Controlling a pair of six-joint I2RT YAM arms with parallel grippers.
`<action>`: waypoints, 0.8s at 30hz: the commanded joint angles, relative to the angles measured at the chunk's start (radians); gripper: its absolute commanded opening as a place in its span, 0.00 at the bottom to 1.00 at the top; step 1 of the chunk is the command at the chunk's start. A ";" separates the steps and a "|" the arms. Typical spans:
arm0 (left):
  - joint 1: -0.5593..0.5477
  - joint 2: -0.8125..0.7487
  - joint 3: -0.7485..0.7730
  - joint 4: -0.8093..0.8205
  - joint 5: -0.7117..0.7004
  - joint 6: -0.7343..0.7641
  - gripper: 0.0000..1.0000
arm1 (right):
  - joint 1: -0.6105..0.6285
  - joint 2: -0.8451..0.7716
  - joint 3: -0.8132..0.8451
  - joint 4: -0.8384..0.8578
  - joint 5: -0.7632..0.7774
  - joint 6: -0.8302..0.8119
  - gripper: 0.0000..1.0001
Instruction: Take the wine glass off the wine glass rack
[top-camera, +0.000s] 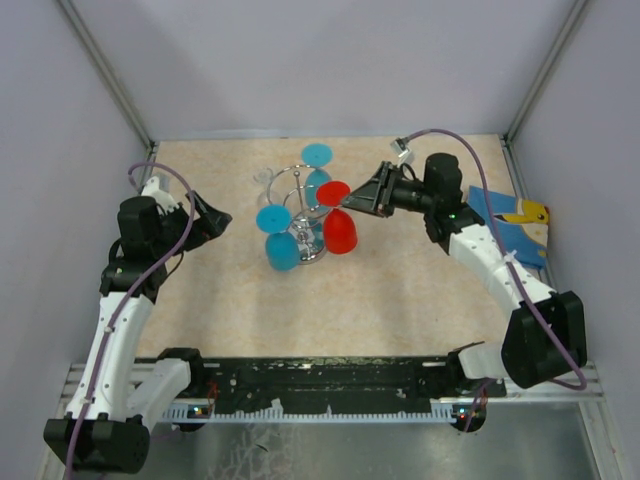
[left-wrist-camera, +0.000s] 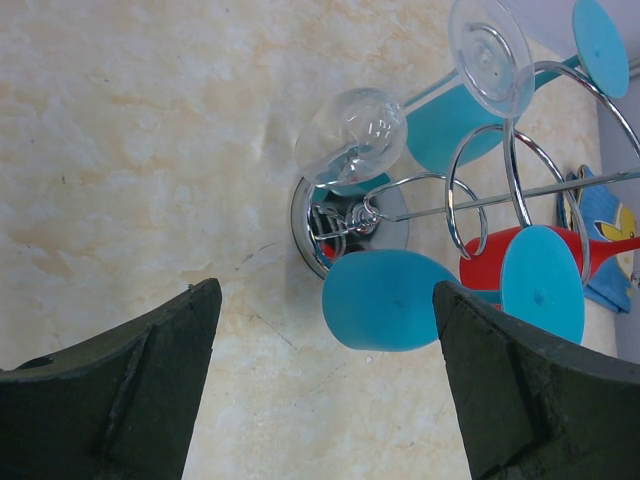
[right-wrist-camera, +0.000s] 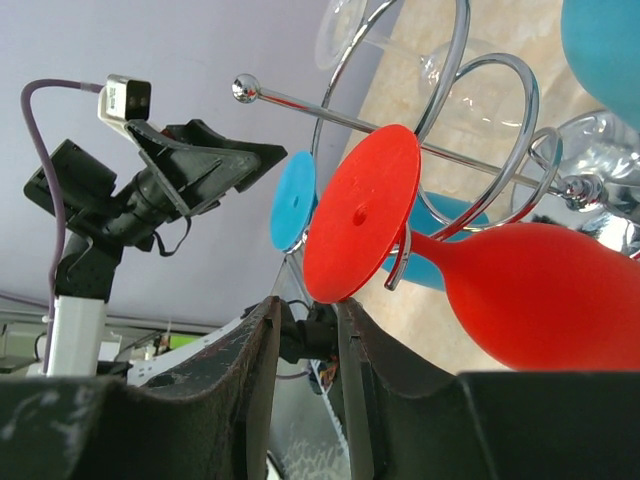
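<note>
The chrome wine glass rack (top-camera: 305, 212) stands mid-table with several glasses hanging upside down. A red wine glass (top-camera: 340, 235) hangs on its right side, foot (top-camera: 333, 192) upward. My right gripper (top-camera: 352, 200) is right at that foot. In the right wrist view the jaws stand a narrow gap apart (right-wrist-camera: 305, 305), with the rim of the red foot (right-wrist-camera: 365, 215) at the fingertips and not clamped. My left gripper (top-camera: 215, 222) is wide open and empty left of the rack. Its view shows the rack base (left-wrist-camera: 330, 225) and a blue glass (left-wrist-camera: 385, 300) ahead of it.
Blue glasses (top-camera: 272, 218) (top-camera: 317, 155) and a clear glass (left-wrist-camera: 350, 135) also hang on the rack. A blue cloth with a yellow patch (top-camera: 510, 225) lies at the right table edge. Grey walls enclose the table on three sides.
</note>
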 joint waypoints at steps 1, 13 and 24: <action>0.002 -0.009 -0.005 0.031 0.009 0.008 0.93 | 0.010 0.005 0.025 0.045 0.006 0.015 0.31; 0.002 -0.014 -0.003 0.031 -0.001 0.024 0.93 | 0.014 0.065 0.095 -0.015 0.033 0.016 0.31; 0.002 -0.023 -0.015 0.040 0.001 0.023 0.94 | 0.014 0.102 0.220 -0.179 0.065 -0.038 0.32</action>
